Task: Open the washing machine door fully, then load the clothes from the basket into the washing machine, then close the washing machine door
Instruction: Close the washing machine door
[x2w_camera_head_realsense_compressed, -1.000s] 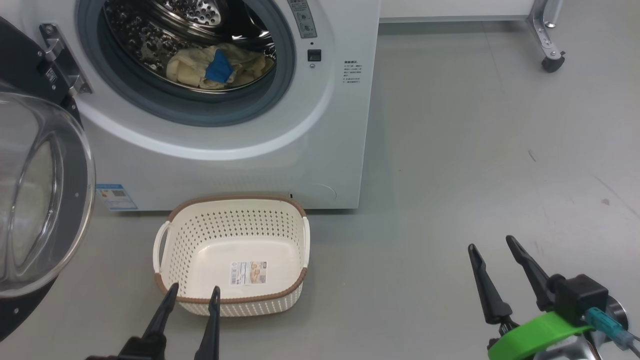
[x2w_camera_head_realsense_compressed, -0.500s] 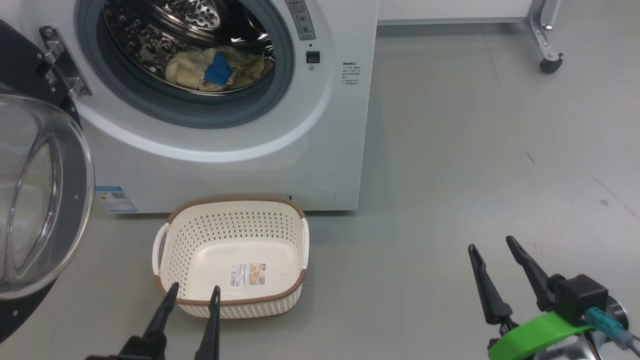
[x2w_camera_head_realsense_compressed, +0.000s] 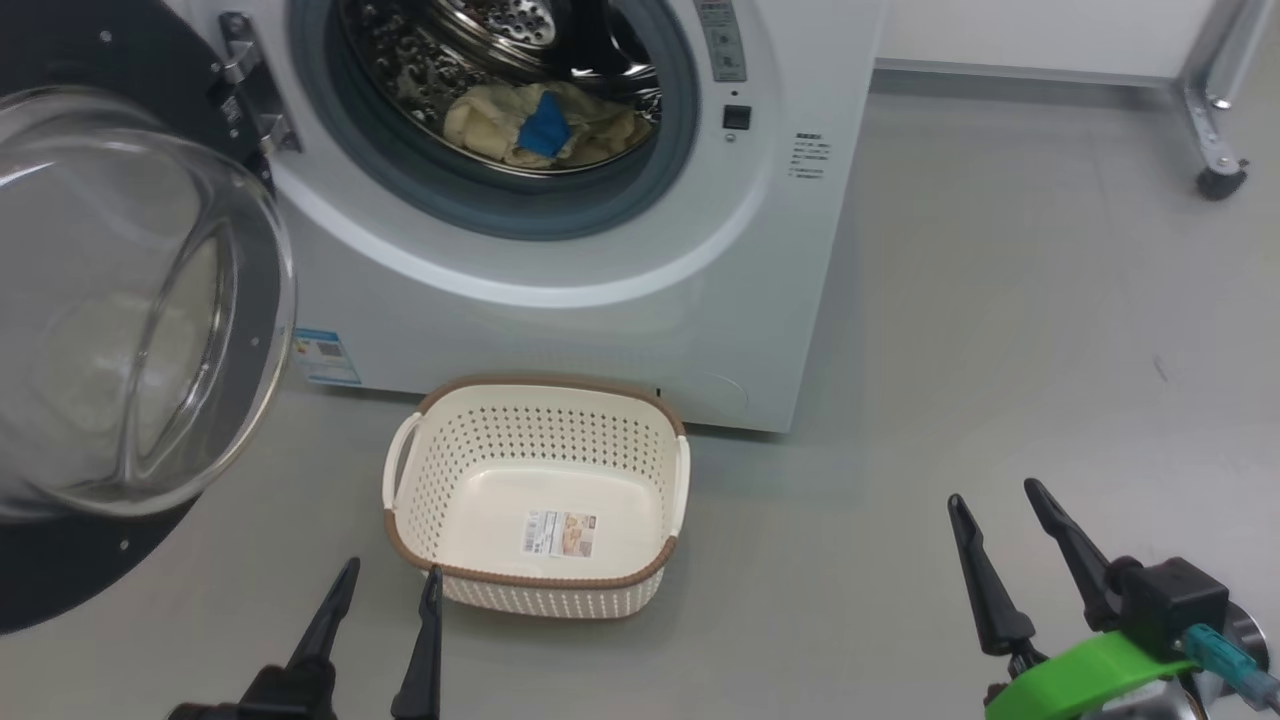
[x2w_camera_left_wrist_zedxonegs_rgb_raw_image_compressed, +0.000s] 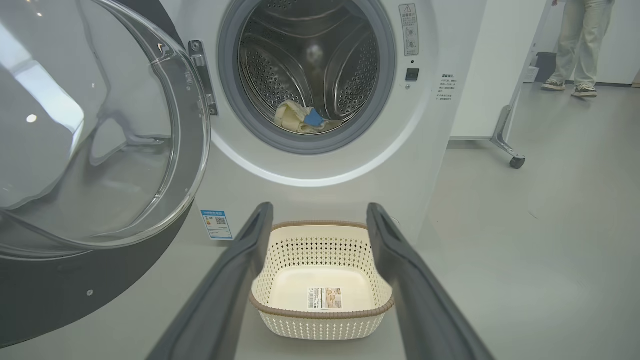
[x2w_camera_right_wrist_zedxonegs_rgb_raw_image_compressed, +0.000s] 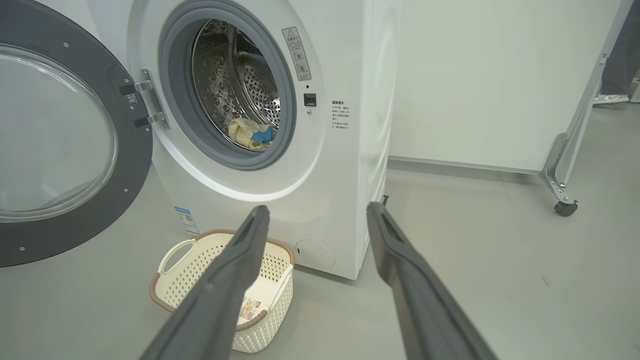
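Note:
The washing machine (x2w_camera_head_realsense_compressed: 600, 300) (x2w_camera_left_wrist_zedxonegs_rgb_raw_image_compressed: 450, 125) (x2w_camera_right_wrist_zedxonegs_rgb_raw_image_compressed: 350, 150) stands with its door (x2w_camera_head_realsense_compressed: 130, 310) (x2w_camera_left_wrist_zedxonegs_rgb_raw_image_compressed: 95, 125) (x2w_camera_right_wrist_zedxonegs_rgb_raw_image_compressed: 55, 135) swung wide to the left. Cream-yellow clothes (x2w_camera_head_realsense_compressed: 545, 125) (x2w_camera_left_wrist_zedxonegs_rgb_raw_image_compressed: 300, 117) (x2w_camera_right_wrist_zedxonegs_rgb_raw_image_compressed: 250, 135) with a blue patch lie in the steel drum. The cream basket (x2w_camera_head_realsense_compressed: 535, 500) (x2w_camera_left_wrist_zedxonegs_rgb_raw_image_compressed: 322, 282) (x2w_camera_right_wrist_zedxonegs_rgb_raw_image_compressed: 220, 287) sits on the floor in front of the machine with nothing in it but its label. My left gripper (x2w_camera_head_realsense_compressed: 390, 580) (x2w_camera_left_wrist_zedxonegs_rgb_raw_image_compressed: 320, 212) hangs open just short of the basket's near rim. My right gripper (x2w_camera_head_realsense_compressed: 995, 495) (x2w_camera_right_wrist_zedxonegs_rgb_raw_image_compressed: 317, 212) is open over bare floor to the right.
A white panel stands on a metal leg with a caster (x2w_camera_head_realsense_compressed: 1220, 180) (x2w_camera_left_wrist_zedxonegs_rgb_raw_image_compressed: 517, 161) (x2w_camera_right_wrist_zedxonegs_rgb_raw_image_compressed: 565, 207) at the back right. A person's legs (x2w_camera_left_wrist_zedxonegs_rgb_raw_image_compressed: 580, 45) show far behind it. Grey floor (x2w_camera_head_realsense_compressed: 1000, 330) spreads to the right of the machine.
The whole head view has shifted, so the camera has moved: machine, door and basket now sit further right in it. Both grippers stay open and in the same places.

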